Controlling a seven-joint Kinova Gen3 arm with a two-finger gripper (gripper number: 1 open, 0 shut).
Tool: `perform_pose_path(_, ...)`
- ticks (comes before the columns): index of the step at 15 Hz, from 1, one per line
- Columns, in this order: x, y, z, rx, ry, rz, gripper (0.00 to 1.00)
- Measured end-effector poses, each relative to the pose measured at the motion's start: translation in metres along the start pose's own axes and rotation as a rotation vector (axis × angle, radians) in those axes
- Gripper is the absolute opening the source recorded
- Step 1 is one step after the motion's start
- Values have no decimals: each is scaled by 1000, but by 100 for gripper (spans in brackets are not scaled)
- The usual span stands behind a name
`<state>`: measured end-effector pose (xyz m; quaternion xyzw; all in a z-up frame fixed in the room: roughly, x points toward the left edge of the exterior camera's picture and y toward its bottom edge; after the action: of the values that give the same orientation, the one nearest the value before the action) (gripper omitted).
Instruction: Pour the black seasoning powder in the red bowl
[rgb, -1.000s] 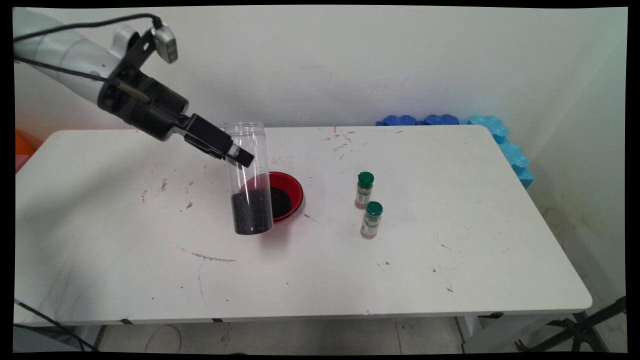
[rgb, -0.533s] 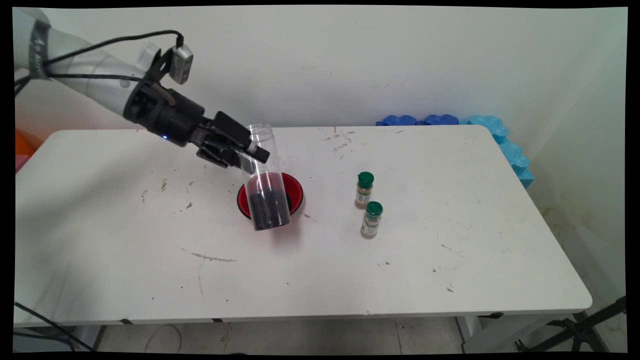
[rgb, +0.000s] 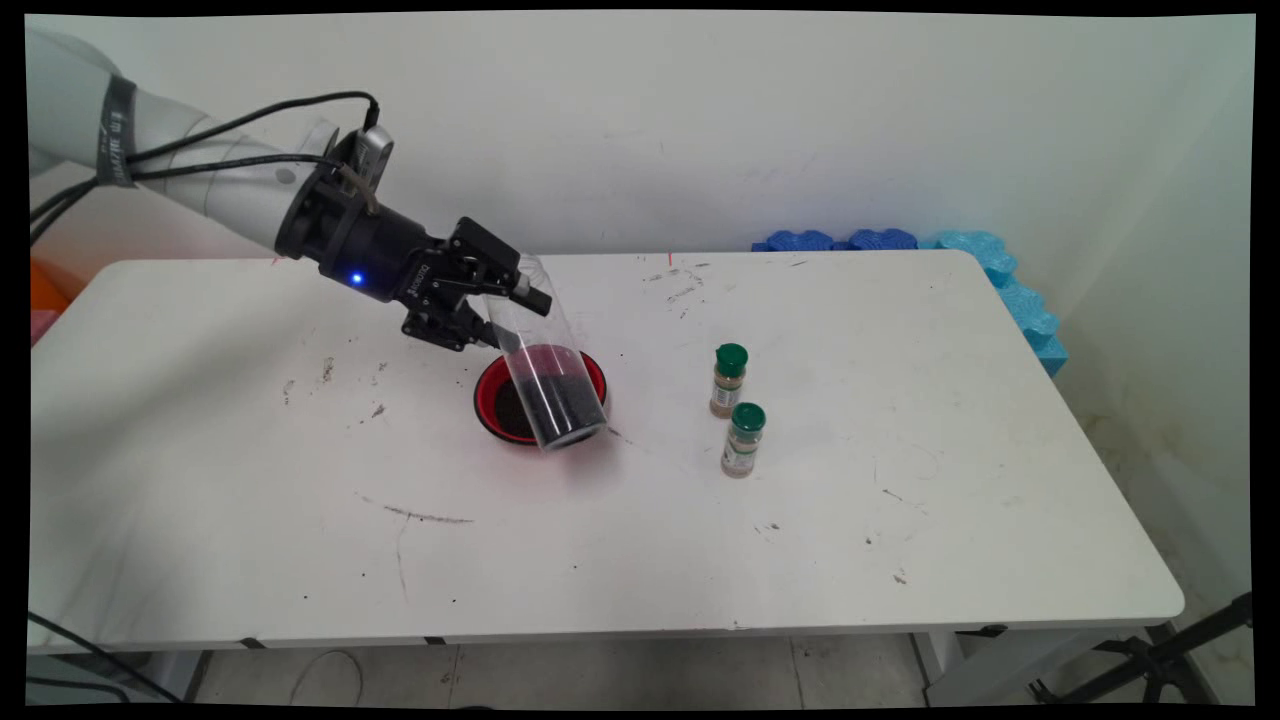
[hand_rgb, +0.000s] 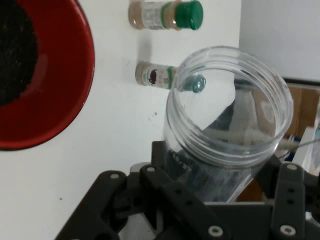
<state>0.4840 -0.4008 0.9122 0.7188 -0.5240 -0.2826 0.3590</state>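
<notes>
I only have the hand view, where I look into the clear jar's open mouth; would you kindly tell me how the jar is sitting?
Observer: In the main view the clear jar is tilted. Its mouth points up toward the gripper, which grips it near the mouth, and its base points down to the picture's right.
Operator: Thank you. Is anything inside it?
Observer: Yes, dark grains fill its lower part.
Operator: And where is the base relative to the bowl?
Observer: It overlaps the right side of the red bowl; I cannot tell whether it touches.
</notes>
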Motion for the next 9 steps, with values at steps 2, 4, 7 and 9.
perform_pose_path(2,0,-3,1,-2,6,-59,0)
perform_pose_path(4,0,-6,2,-8,9,-134,0)
perform_pose_path(7,-2,-10,2,-21,7,-240,0)
perform_pose_path(9,-4,-12,2,-29,6,-301,0)
